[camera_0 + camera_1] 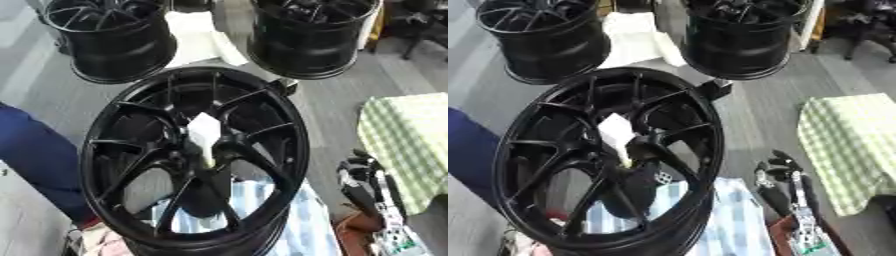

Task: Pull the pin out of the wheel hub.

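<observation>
Left eye view: large black multi-spoke alloy wheel hub (pixel 194 160) stands tilted at centre, face toward camera, over blue-and-white striped cloth (pixel 302 220). White block-shaped piece (pixel 204 131) sits at hub centre; whether this is pin, cannot tell. Two more black wheels (pixel 109 40) stand behind, raised above grey floor. Green checked cloth (pixel 407 140) at right.

Right eye view: black robot right hand (pixel 779 175) shows low right, beside hub rim, apart from it; fingers' state cannot tell. Left hand unseen.
</observation>
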`<state>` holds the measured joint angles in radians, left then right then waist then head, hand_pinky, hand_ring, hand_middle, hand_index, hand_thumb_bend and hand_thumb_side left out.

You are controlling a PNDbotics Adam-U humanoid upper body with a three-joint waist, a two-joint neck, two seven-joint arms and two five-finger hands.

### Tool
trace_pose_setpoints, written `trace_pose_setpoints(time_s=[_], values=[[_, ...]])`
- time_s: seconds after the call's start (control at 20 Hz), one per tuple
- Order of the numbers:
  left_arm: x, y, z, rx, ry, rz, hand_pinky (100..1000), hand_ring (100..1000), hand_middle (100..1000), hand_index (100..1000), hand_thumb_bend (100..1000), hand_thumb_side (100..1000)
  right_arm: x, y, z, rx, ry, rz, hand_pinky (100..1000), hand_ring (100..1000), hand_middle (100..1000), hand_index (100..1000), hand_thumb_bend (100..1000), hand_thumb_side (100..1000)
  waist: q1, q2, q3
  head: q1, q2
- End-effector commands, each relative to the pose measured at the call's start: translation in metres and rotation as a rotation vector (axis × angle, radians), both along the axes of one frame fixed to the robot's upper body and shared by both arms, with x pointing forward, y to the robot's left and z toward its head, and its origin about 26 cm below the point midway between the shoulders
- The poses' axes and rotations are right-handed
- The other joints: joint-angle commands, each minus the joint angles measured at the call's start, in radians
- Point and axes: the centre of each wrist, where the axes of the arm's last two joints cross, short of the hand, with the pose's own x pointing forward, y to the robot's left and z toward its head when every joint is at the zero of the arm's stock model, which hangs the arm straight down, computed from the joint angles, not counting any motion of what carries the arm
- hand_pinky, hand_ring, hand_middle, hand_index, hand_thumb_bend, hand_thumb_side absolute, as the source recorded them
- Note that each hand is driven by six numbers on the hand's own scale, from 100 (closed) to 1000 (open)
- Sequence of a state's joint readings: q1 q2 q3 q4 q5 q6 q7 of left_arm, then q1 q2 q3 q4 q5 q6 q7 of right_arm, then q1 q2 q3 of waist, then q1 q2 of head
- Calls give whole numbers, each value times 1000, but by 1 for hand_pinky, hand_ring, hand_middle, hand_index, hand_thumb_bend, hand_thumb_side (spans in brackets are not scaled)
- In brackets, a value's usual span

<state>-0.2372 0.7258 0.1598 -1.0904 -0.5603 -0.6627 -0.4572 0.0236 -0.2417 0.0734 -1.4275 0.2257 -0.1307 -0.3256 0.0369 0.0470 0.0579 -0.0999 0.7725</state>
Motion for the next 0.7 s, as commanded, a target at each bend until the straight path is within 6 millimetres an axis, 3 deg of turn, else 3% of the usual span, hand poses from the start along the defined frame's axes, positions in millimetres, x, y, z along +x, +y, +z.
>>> trace_pose_setpoints(time_s=[0.05,0.4,0.55,0.7], values=[[-3,-8,6,-37,10,-307,393,1000,648,899,100,713,3,-2,8,-10,-28,-6,741,687,727,884,120,457,-2,-4,4,-5,-2],[-15,-86,-22,-739,-1,-246,381,1000,615,872,100,838,5,2,10,-1,-35,-5,741,687,727,884,119,459,-20,0,5,6,-2],[-21,-107,-26,-905,46,-103,383,1000,609,864,100,879,5,3,9,6,-33,-3,741,687,727,884,121,457,-28,-1,3,14,-2],[-21,-125,-18,-992,38,9,381,1000,606,860,100,853,6,4,9,10,-32,0,741,687,727,885,122,457,-30,0,0,13,-2]])
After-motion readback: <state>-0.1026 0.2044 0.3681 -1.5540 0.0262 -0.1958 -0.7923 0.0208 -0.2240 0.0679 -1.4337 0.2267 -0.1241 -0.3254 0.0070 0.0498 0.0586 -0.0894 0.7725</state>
